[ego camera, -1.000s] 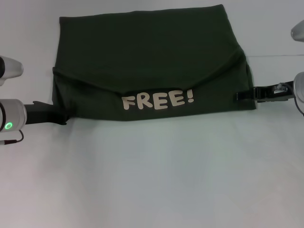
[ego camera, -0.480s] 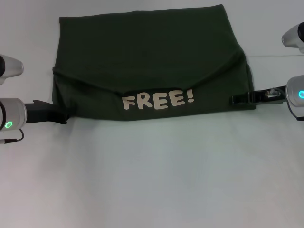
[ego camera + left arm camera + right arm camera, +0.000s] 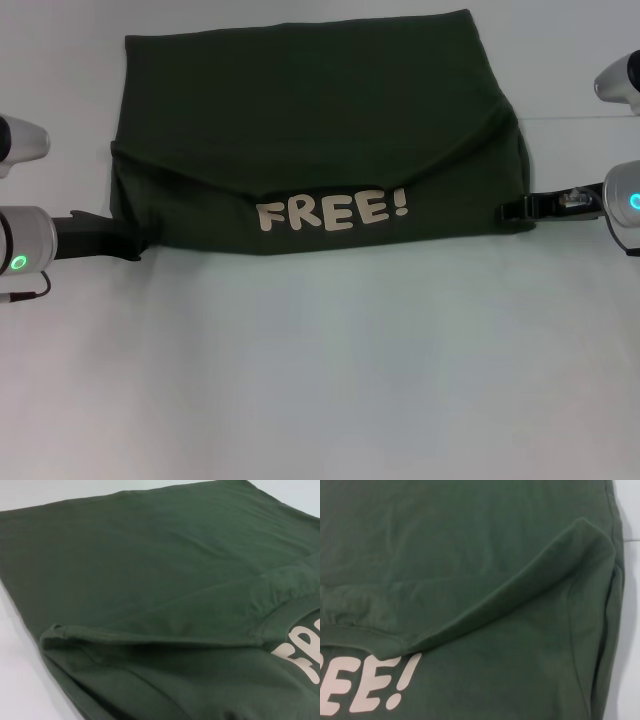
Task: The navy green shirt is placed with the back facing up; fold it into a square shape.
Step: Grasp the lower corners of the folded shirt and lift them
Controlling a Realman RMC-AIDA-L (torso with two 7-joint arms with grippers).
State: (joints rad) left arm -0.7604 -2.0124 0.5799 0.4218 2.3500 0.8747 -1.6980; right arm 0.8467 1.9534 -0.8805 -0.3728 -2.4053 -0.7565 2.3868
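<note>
Navy green shirt spread across the far half of the white surface, already folded into a wide band. Near edge turned up and over, showing the front panel with the cream "FREE!" lettering facing up, roughly centred along the near side. Curved hem of the folded flap arching above the lettering from one side of the shirt to the other.

Left pincer low on the surface at the shirt's near left corner, black fingers touching or tucked against the cloth edge; apart or together, cannot tell. Right pincer at the shirt's near right edge, tip just at the fabric; state likewise impossible to tell.

Left wrist view filled with dark green cloth: rolled hem ridge across the fold, part of the cream lettering at one side. Right wrist view likewise close on the fabric, with the raised hem fold and the end of the lettering "EE!".
</note>
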